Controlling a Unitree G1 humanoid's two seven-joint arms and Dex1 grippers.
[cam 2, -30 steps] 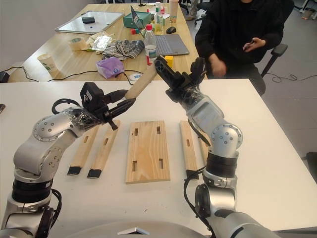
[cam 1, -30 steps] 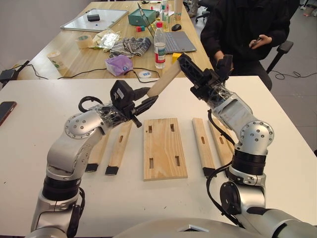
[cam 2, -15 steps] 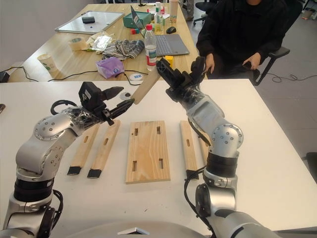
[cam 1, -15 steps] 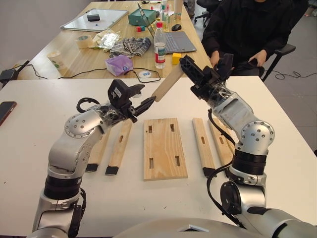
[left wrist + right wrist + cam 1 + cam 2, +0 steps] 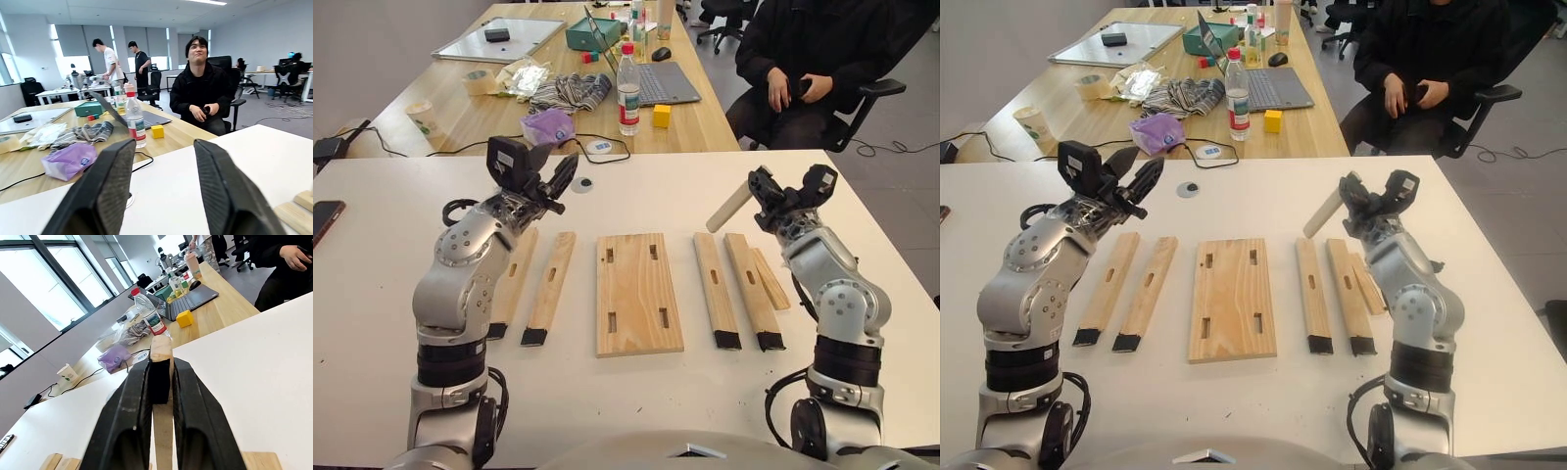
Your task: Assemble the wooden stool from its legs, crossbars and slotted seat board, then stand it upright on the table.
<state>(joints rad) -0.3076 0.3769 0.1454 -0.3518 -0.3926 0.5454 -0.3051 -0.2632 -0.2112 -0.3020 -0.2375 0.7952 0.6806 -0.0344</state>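
The slotted seat board (image 5: 639,292) lies flat at the table's centre. Two long wooden pieces with black ends (image 5: 514,284) (image 5: 548,286) lie to its left. To its right lie two more (image 5: 716,290) (image 5: 752,289) and a short bar (image 5: 771,279). My right gripper (image 5: 766,192) is above those right-hand pieces, shut on a wooden bar (image 5: 729,208) that slants up off the table; the bar (image 5: 160,352) shows clamped between its fingers. My left gripper (image 5: 551,177) is raised over the far left of the table, open and empty, its fingers (image 5: 105,191) only partly spread.
A small black disc (image 5: 583,183) lies on the white table beyond the board. A phone (image 5: 325,220) sits at the left edge. Behind, a wooden table carries a bottle (image 5: 627,90), a laptop (image 5: 656,80) and clutter. Bare tabletop (image 5: 636,392) runs along the front.
My left gripper let go of the wooden bar and drew back to the left. My right gripper carried the bar to the right and down, over the right-hand pieces.
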